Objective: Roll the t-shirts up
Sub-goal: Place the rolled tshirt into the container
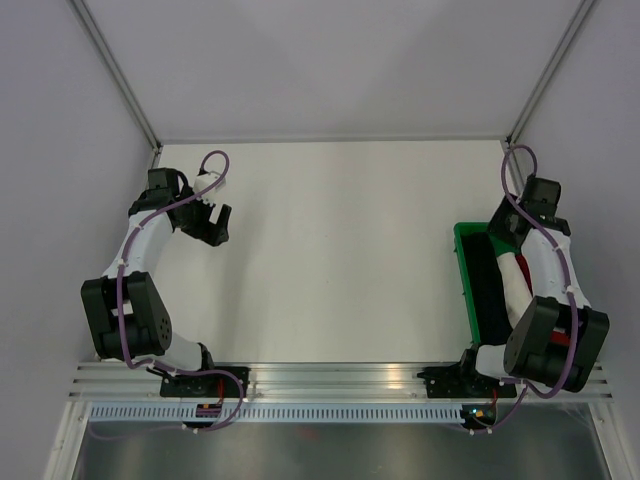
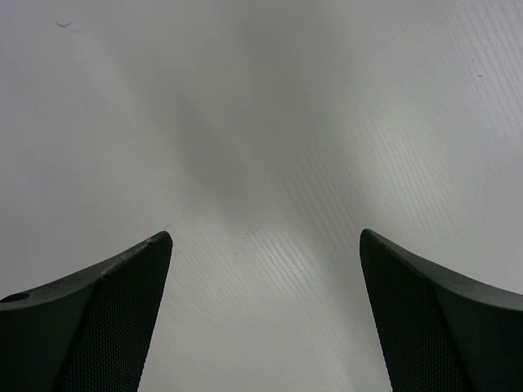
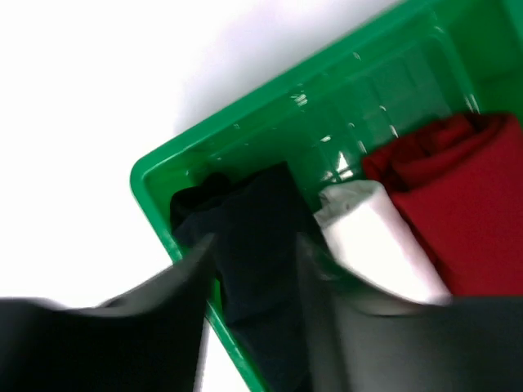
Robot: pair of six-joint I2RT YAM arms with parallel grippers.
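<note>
Our left pincer (image 2: 265, 314) hangs spread wide over the bare white tabletop (image 1: 330, 250). Our right pincer (image 3: 253, 278) reaches into the green bin (image 3: 245, 139), fingers apart around the black t-shirt (image 3: 253, 237); whether it grips, we cannot tell. Beside it lie the white roll (image 3: 376, 237) and red roll (image 3: 466, 204).

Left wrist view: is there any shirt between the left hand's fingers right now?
No, the left hand stands open over bare white table, with no cloth between its fingers.
</note>
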